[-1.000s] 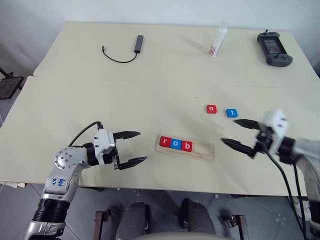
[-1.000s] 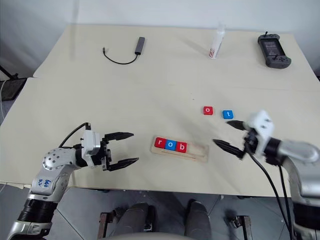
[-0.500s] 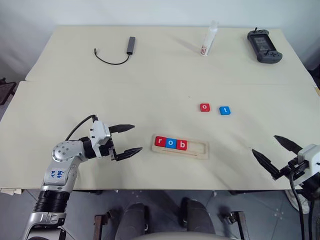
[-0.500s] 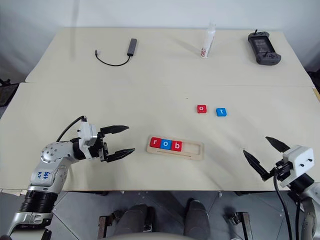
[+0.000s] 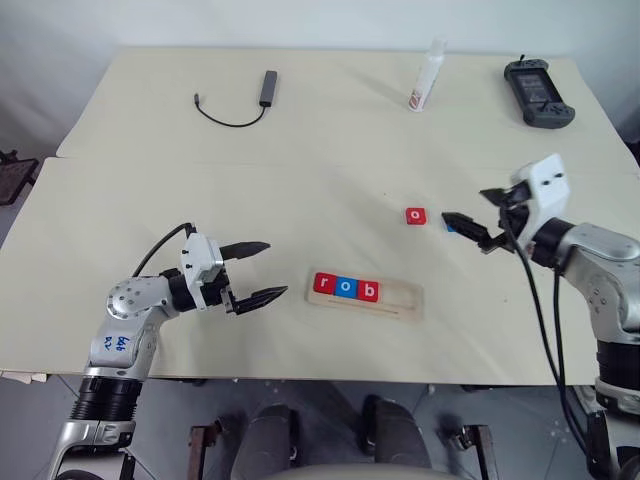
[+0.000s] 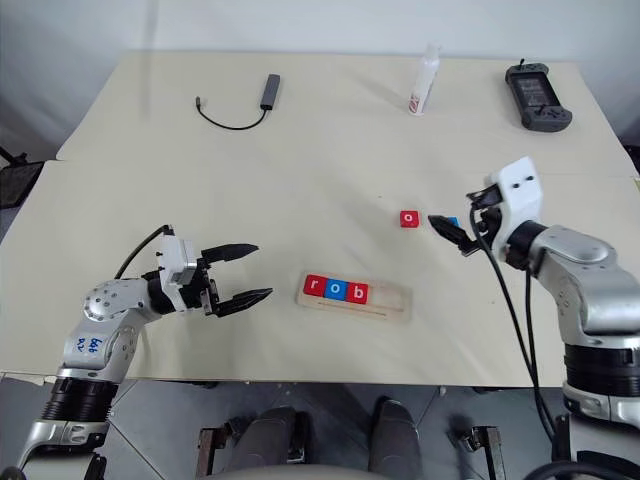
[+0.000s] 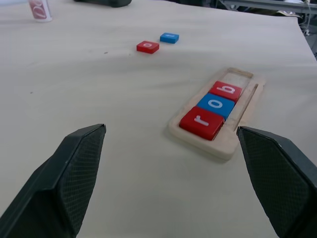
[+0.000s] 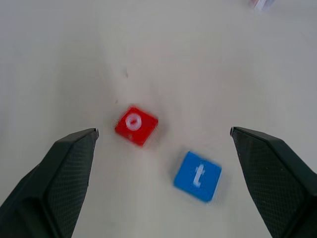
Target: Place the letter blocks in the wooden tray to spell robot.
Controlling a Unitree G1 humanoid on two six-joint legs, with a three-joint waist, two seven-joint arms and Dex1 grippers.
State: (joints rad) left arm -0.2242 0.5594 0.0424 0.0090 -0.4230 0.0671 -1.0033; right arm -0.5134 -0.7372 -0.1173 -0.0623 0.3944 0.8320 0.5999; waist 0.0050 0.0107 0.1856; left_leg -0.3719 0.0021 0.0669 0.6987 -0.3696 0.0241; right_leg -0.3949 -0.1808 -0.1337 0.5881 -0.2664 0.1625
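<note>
The wooden tray lies near the table's front edge. It holds a red r, a blue o and a red b at its left end; its right end is bare. A loose red o block and a blue t block lie beyond the tray, to its right. My right gripper hovers open just over the t, partly covering it in the eye views. My left gripper is open and empty, left of the tray and pointing at it.
At the back of the table lie a black cable with an adapter, a white bottle and a black handheld controller. A seam crosses the tabletop behind the loose blocks.
My right gripper has swung from the table's front right edge forward and left, to over the blue t block, still open. The left gripper has kept its place.
</note>
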